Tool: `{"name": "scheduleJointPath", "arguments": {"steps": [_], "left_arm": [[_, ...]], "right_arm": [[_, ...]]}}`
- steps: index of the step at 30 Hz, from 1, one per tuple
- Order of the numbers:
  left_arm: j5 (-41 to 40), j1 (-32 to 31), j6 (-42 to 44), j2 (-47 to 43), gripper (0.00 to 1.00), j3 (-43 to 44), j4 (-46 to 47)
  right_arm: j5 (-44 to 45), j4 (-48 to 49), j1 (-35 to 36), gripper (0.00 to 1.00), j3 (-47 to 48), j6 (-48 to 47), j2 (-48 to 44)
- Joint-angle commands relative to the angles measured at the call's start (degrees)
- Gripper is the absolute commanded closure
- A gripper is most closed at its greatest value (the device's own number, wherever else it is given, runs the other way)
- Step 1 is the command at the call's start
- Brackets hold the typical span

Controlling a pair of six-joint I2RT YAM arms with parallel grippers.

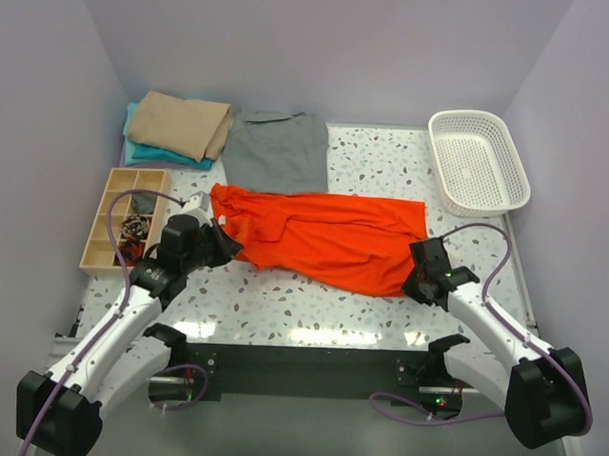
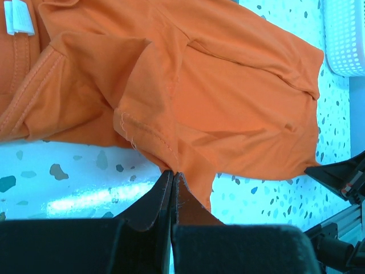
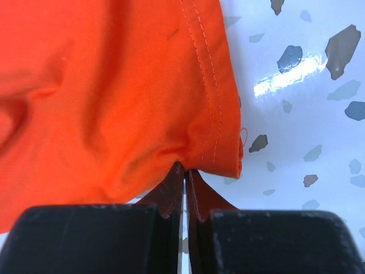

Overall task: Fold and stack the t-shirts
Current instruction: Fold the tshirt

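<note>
The bright orange-red t-shirt lies spread across the middle of the table, partly folded lengthwise. My left gripper is shut on its near left edge, a fold by the sleeve seam. My right gripper is shut on its near right hem corner. The grey t-shirt lies flat at the back. The folded tan t-shirt rests on the folded teal one at the back left.
A white mesh basket stands at the back right. A wooden compartment tray holding small items sits at the left, close to my left arm. Purple cables loop beside both arms.
</note>
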Motion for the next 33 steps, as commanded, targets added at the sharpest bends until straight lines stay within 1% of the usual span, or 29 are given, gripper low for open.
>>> {"name": "scheduleJointPath", "arguments": {"steps": [1,9,13,19,23,26,29,32,33], "left_arm": [[-0.4,-1.1,-1.9,-3.2,1.0,-0.6,-3.2],[-4.3,-4.7,-5.3,-8.9,1.0,2.6,-14.7],[-5.2,-6.5,-9.8,-13.1,1.0,4.2,-21.1],[-6.6,-7.3,-14.9,-21.2,1.0,6.1,-31.2],[-7.3,-7.3,-17.6,-25.6,1.0,7.5,-37.2],[-8.9,-7.1,-18.8,-27.9,1.0,9.9,-39.9],[-11.1,-6.6,-16.8,-29.1,1.0,14.0,-39.1],[-12.2,-5.8,-11.7,-26.5,1.0,20.3,-35.6],[-12.1,-5.6,-9.9,-23.4,1.0,24.6,-34.9]], "right_arm": [[1.1,-0.8,-0.1,1.0,0.3,-1.8,-5.3],[-3.1,-10.0,0.0,1.0,4.7,-4.5,-13.6],[-4.0,-13.9,0.0,1.0,7.0,-6.7,-17.0],[-8.6,-13.7,-0.1,1.0,6.1,-6.8,-19.5],[-8.8,-14.4,-0.1,1.0,5.1,-6.8,-21.9],[-8.7,-15.5,0.0,1.0,5.1,-6.1,-24.8],[-8.7,-14.3,-0.1,1.0,6.3,-7.0,-28.0],[-9.8,-12.6,-0.1,1.0,10.4,-10.0,-28.1],[-10.1,-12.4,0.0,1.0,14.0,-12.4,-27.5]]}}
